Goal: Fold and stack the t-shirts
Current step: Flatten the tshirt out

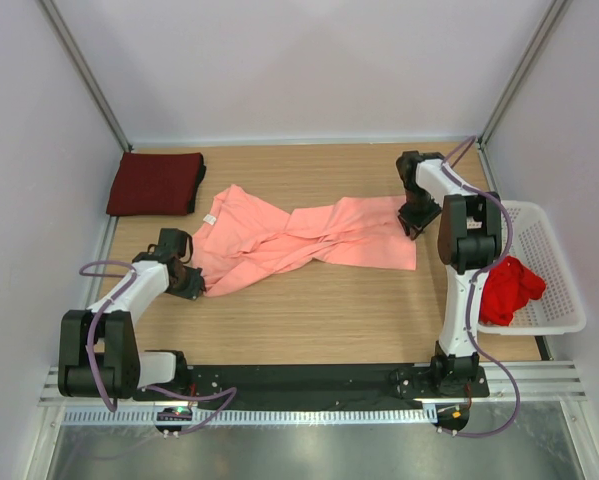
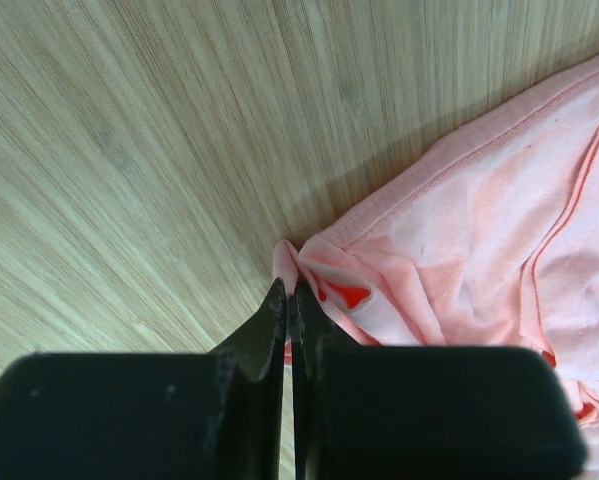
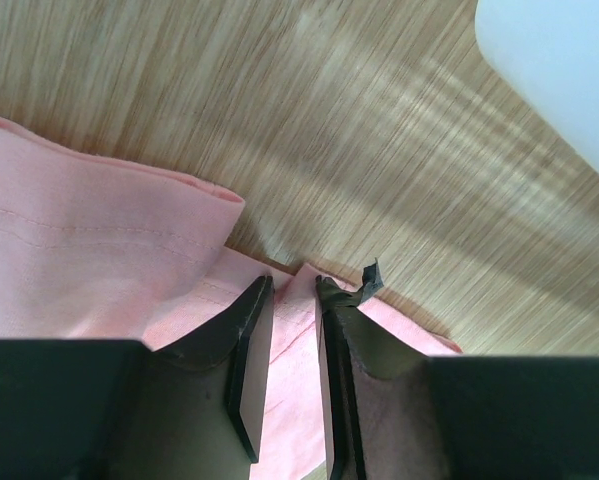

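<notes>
The salmon-pink t-shirt (image 1: 309, 235) lies loosely spread across the middle of the table. My left gripper (image 1: 192, 285) sits at its near-left corner. In the left wrist view this gripper (image 2: 291, 290) is shut on a pinch of the pink hem (image 2: 479, 230). My right gripper (image 1: 414, 222) is at the shirt's far-right corner. Its jaws (image 3: 294, 283) stand a little apart, open, with the pink cloth (image 3: 89, 250) lying slack between and under them. A dark maroon t-shirt (image 1: 156, 183) rests folded at the far left. A bright red t-shirt (image 1: 509, 288) lies crumpled in the basket.
A white perforated basket (image 1: 544, 232) stands at the table's right edge, close to the right arm; its corner (image 3: 559, 70) shows in the right wrist view. Bare wood (image 1: 329, 320) runs along the near side, and grey walls enclose the table.
</notes>
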Available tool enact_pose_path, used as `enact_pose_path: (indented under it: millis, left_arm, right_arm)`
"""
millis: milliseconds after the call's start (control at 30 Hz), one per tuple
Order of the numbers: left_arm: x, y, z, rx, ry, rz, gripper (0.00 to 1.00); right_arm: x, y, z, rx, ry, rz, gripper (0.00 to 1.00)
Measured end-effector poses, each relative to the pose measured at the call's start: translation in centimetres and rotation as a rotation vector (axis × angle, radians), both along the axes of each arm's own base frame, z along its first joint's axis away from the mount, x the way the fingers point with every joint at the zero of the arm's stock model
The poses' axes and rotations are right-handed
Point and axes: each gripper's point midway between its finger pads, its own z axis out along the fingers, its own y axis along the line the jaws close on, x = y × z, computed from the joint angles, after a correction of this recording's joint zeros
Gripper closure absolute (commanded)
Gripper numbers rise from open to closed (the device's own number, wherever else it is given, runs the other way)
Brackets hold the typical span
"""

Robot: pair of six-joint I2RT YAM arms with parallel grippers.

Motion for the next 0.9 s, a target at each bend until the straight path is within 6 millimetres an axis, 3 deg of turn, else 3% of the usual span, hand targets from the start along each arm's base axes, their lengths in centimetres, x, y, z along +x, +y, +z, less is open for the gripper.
enact_pose_path:
  millis: [267, 433, 600, 733, 900]
  left_arm:
    - [0.0, 0.0, 0.0, -0.001, 0.0, 0.0, 1.0]
    - [0.0, 0.0, 0.0, -0.001, 0.0, 0.0, 1.0]
    - [-0.1, 0.0, 0.4, 0.001, -0.007, 0.0, 1.0]
    - [0.4, 0.6, 2.1, 0.031, -0.03, 0.003, 1.0]
    - [1.9, 2.3, 6.4, 0.125, -0.132, 0.029, 1.0]
  right_arm:
    - [-0.3, 0.0, -0.1, 0.002, -0.003, -0.002, 0.78]
    - [-0.5, 0.1, -0.1, 0.008, -0.004, -0.004, 0.99]
    - [-0.4, 0.3, 0.2, 0.02, -0.016, 0.006, 0.99]
    - [0.7, 1.0, 1.7, 0.064, -0.087, 0.058, 0.99]
    - [2.4, 1.9, 6.1, 0.09, -0.233, 0.156, 0.99]
